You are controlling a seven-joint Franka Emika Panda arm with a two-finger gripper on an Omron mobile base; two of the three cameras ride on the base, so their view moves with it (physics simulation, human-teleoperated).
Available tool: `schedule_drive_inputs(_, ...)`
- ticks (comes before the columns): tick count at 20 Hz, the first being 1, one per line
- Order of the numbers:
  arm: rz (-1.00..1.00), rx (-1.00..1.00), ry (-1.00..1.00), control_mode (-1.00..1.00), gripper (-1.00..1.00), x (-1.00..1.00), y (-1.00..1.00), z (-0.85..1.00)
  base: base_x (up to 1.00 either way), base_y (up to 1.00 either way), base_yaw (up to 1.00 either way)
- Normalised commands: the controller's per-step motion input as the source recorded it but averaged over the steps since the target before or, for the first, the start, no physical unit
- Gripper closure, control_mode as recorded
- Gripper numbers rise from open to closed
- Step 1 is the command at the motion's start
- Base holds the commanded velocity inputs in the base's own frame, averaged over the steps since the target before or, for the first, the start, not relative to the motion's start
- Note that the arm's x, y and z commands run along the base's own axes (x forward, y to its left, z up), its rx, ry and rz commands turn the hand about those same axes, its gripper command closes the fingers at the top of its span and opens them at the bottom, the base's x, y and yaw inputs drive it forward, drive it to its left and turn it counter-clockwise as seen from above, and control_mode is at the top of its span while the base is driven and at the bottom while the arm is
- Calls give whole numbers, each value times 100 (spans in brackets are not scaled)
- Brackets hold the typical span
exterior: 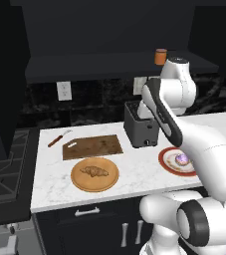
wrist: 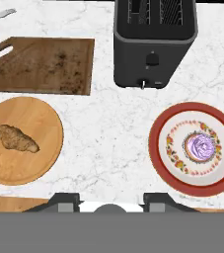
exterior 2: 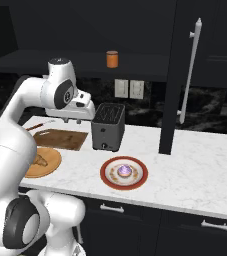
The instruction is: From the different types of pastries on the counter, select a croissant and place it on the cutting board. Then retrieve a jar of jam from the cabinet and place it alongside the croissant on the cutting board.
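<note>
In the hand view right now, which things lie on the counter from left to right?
Round wooden plate with the croissant, then the toaster, then the red-rimmed plate with the purple-topped pastry.

The left base view looks forward and down from behind the arm's left, the counter (exterior: 134, 174) across mid-frame, the cutting board (exterior: 92, 147) left of centre, the toaster (exterior: 140, 130) centre and the jar (exterior: 160, 57) on the shelf at upper right. The right base view faces the same counter (exterior 2: 195, 165) from the other side, sharing board (exterior 2: 60, 139), toaster (exterior 2: 107, 126), jar (exterior 2: 112, 59) and red-rimmed plate (exterior 2: 124, 173). The hand view looks straight down, nearer, with board (wrist: 39, 64) upper left, toaster (wrist: 155, 42) top centre, wooden plate (wrist: 22, 141) left, and red-rimmed plate (wrist: 197, 148) right.
</note>
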Motion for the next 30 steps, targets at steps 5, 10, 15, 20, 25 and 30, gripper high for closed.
schedule_drive_inputs(5, 0, -1, 6, -100, -100, 0, 0, 4, 0, 0, 0)
schedule_drive_inputs(10, 0, 0, -24, -100, -100, -3, 0, 93, 0, 0, 0)
schedule_drive_inputs(15, 0, 0, -21, -100, -100, -2, 0, 67, 0, 0, 0)
schedule_drive_inputs(20, 0, 0, -16, -100, -100, 2, 0, 8, 0, 0, 0)
schedule_drive_inputs(25, 0, 0, -51, -100, -100, -1, 0, 27, 0, 0, 0)
schedule_drive_inputs(30, 0, 1, -3, -100, -100, 27, -2, 28, 0, 0, 0)
